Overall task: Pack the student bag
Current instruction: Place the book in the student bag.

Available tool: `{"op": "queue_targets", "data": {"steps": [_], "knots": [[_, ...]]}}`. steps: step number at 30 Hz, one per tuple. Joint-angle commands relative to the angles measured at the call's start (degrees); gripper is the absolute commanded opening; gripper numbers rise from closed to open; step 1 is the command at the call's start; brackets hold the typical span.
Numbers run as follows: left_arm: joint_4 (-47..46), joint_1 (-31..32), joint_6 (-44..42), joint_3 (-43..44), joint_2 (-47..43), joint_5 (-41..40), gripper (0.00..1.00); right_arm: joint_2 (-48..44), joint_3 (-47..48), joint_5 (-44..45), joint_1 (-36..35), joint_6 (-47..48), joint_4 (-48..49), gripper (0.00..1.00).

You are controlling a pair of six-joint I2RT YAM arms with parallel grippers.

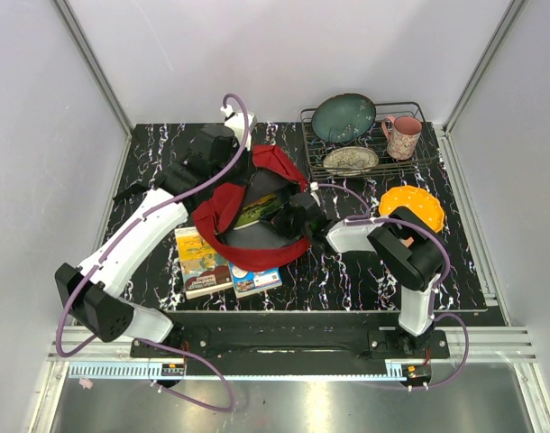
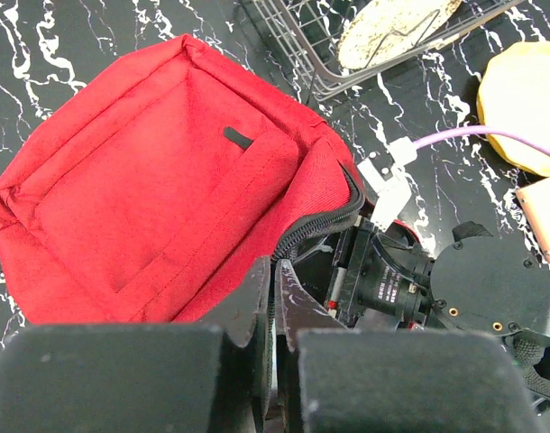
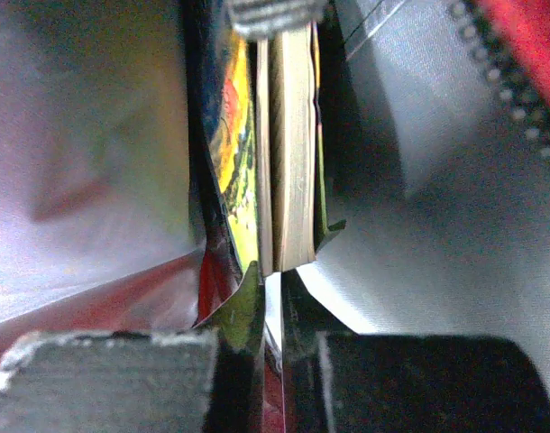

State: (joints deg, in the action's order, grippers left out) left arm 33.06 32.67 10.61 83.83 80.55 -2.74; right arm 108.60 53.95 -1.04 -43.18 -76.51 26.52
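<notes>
Bag (image 1: 223, 206) at tabletop (image 1: 347, 271) centre. Left claw (image 2: 273, 289) clenched on its zip rim, holding the mouth apart. Right claw (image 3: 273, 298) inside at a book (image 3: 288, 162); jaws nearly together, grip unclear. Risk: rim slips free, mouth collapses; book snags lining and jams.

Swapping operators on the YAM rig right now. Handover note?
Left end effector: shut on the zip edge of the student bag, holding its mouth open.
Right end effector: inside the bag, fingers nearly together at the edge of a book; grip unclear.
Done: that book is in the bag.
Left: yellow-cover book and blue-cover book lie on the table in front of the bag, probably next to pack; bag unzipped.
</notes>
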Motion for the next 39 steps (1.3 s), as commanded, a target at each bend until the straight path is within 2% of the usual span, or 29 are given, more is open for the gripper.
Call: {"op": "queue_targets", "data": {"steps": [1,7,9,11,12,14,16,19,20,22,24,28,29,30,31,35,37,39], "knots": [[-4.1,-0.5,0.8,-0.1,-2.9,1.7,0.0,0.3,3.2,-0.6,-0.8,-1.1,2.4,0.02],[-3.7,-0.4,0.9,0.3,-3.1,2.4,0.0,4.3,8.4,0.8,-0.7,-1.2,6.1,0.0],[-3.8,-0.5,1.2,0.1,-3.4,2.4,0.0,4.9,8.7,2.8,-0.7,-1.7,6.0,0.03],[-3.6,-0.5,1.2,-0.1,-3.6,2.4,0.0,5.0,8.3,1.7,-0.5,-1.8,6.7,0.13],[-3.5,-0.5,1.2,-0.2,-3.6,2.2,0.0,4.2,7.7,1.6,-0.7,-1.5,7.0,0.29],[-3.4,-0.4,0.8,-0.5,-3.7,1.3,0.0,2.7,4.9,1.2,-0.7,-0.9,7.3,0.44],[-3.4,-0.6,0.5,-0.9,-3.6,0.2,0.0,-1.1,0.7,1.2,-0.7,0.6,7.7,0.55],[-3.6,-0.8,0.3,-1.2,-2.9,-0.2,0.0,-8.1,-4.2,1.2,-0.7,4.2,6.2,0.64],[-3.7,-1.0,0.1,-1.4,-2.9,-0.2,0.0,-10.0,-5.2,-1.6,-0.7,5.5,5.6,0.66],[-3.9,-1.5,0.1,-2.0,-2.4,-0.2,0.0,-14.6,-6.7,-4.5,-0.7,12.5,5.3,0.68],[-4.1,-1.8,0.1,-2.6,-2.2,-0.3,0.0,-19.4,-7.7,-8.3,-0.7,14.5,1.3,0.69],[-4.3,-2.1,0.2,-4.7,-2.5,2.4,0.02,-30.3,-18.1,-10.6,-1.1,17.9,0.1,0.69],[-4.1,-2.1,0.3,-5.3,-2.6,4.8,0.13,-32.7,-19.7,-11.0,-1.1,18.8,-1.5,0.69],[-4.1,-2.2,0.5,-7.3,-2.8,7.2,0.48,-36.9,-21.3,-11.2,-1.1,20.1,-2.2,0.72],[-4.3,-2.1,1.7,-8.5,-3.7,11.0,0.59,-38.7,-24.2,-11.4,-1.1,22.1,-3.0,0.73],[-7.0,-2.0,6.4,-17.8,-10.7,12.7,0.76,-44.5,-25.5,-14.8,-1.1,28.3,-16.7,0.7],[-7.6,-2.1,6.6,-22.6,-17.0,13.5,0.88,-48.0,-29.4,-18.3,-1.0,27.3,-14.4,0.68],[-6.6,-2.1,5.7,-25.5,-23.0,12.6,0.94,-50.3,-33.0,-21.0,-1.1,25.4,-9.3,0.68]]}}
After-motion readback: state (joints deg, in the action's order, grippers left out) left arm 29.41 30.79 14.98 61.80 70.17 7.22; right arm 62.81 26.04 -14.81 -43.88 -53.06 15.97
